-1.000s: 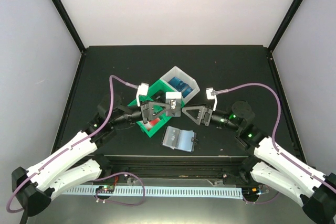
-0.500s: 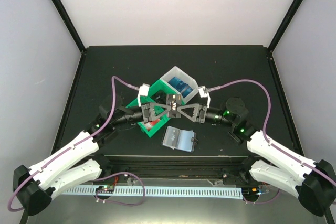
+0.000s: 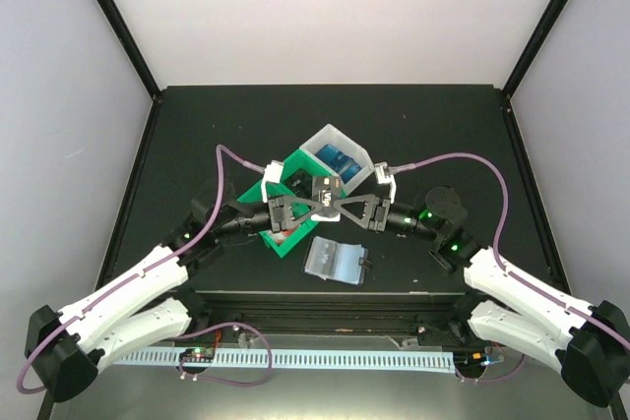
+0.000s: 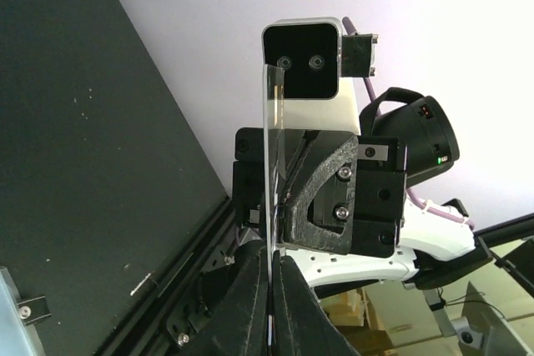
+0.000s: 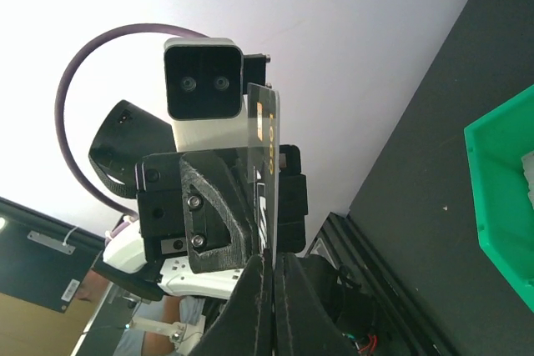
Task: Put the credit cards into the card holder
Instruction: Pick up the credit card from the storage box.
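The left gripper and the right gripper meet tip to tip over the middle of the black table. Both have their fingers clamped on the same black credit card, held off the table over the right end of the green bin. In the left wrist view the card shows edge-on, pinched from both sides. The card holder lies open on the table just near of the grippers, pale inside up. Blue cards sit in the white bin, joined to the green one's far right.
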